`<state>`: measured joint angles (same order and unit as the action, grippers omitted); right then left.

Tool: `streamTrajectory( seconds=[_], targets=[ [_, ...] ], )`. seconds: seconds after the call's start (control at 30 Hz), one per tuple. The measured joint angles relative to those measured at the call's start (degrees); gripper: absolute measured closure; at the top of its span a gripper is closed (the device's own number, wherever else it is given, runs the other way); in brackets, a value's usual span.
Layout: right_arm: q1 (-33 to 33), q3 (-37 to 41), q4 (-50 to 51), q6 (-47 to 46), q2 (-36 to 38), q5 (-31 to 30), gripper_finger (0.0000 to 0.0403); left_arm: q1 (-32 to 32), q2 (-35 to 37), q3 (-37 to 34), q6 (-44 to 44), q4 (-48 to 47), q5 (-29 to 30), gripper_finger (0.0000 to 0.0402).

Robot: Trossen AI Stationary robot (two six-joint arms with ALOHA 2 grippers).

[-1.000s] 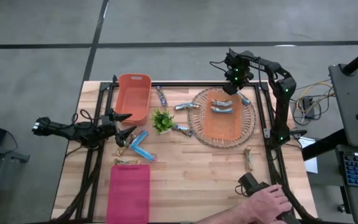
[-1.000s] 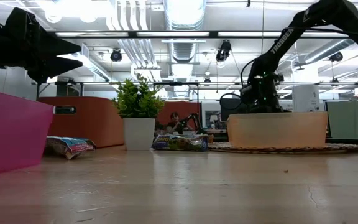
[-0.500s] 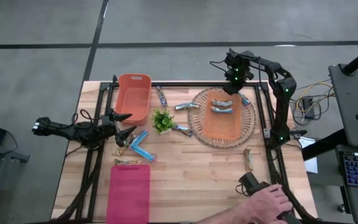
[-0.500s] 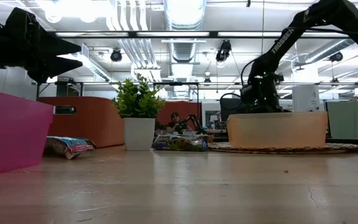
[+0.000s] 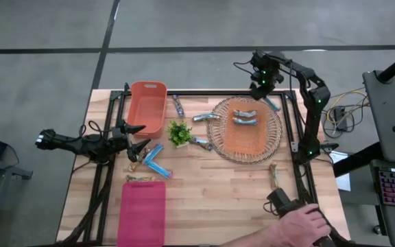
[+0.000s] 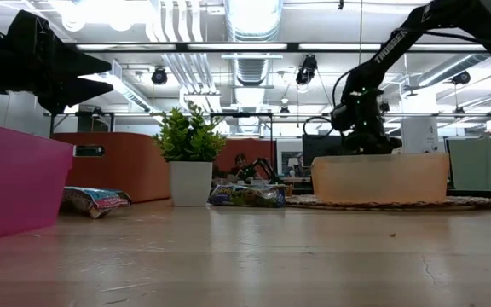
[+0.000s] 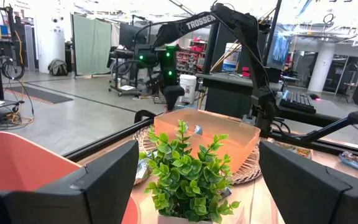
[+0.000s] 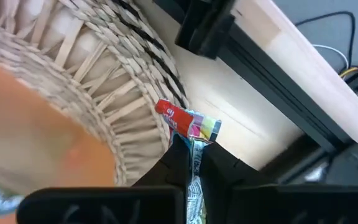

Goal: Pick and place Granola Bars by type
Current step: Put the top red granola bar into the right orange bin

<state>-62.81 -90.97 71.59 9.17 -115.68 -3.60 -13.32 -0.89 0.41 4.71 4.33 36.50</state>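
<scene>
Two silver-blue bars [image 5: 244, 117] in the wicker tray [image 5: 276, 134].

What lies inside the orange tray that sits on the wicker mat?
In the orange tray, the high view shows two silver-blue bars near its far end. The low view's tray wall hides the contents.

Grey concrete floor [image 5: 184, 24]; ceiling ducts [image 6: 250, 34], green curtain [image 7: 92, 45]
</scene>
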Motion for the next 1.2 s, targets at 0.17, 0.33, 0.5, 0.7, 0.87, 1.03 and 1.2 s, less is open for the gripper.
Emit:
streamTrajectory(
  seconds=[0.17,0.33,0.5,0.7,0.87,1.03,1.2],
  targets=[
    [0.0,-3.3,5.9,-1.3,0.9,-1.1,0.0390,0.0,0.0,0.0,0.0,0.0,0.0,0.0090],
    [1.1,-6.2,10.6,-1.6,2.9,-1.1,0.0391,0.0,0.0,0.0,0.0,0.0,0.0,0.0090],
    [2.6,-8.9,13.6,-1.5,5.8,-1.1,0.0391,0.0,0.0,0.0,0.0,0.0,0.0,0.0090],
    [6.4,-9.9,17.0,-2.3,9.9,-1.1,0.0392,0.0,0.0,0.0,0.0,0.0,0.0,0.0090],
    [11.7,-9.8,17.2,-1.3,12.5,-1.1,0.0392,0.0,0.0,0.0,0.0,0.0,0.0,0.0090],
    [17.7,-9.8,17.1,-1.2,13.4,-1.0,0.0392,0.0,0.0,0.0,0.0,0.0,0.0,0.0090],
    [24.1,-9.8,17.1,-0.3,13.5,-1.0,0.0392,0.0,0.0,0.0,0.0,0.0,0.0,0.0090]
  ],
)
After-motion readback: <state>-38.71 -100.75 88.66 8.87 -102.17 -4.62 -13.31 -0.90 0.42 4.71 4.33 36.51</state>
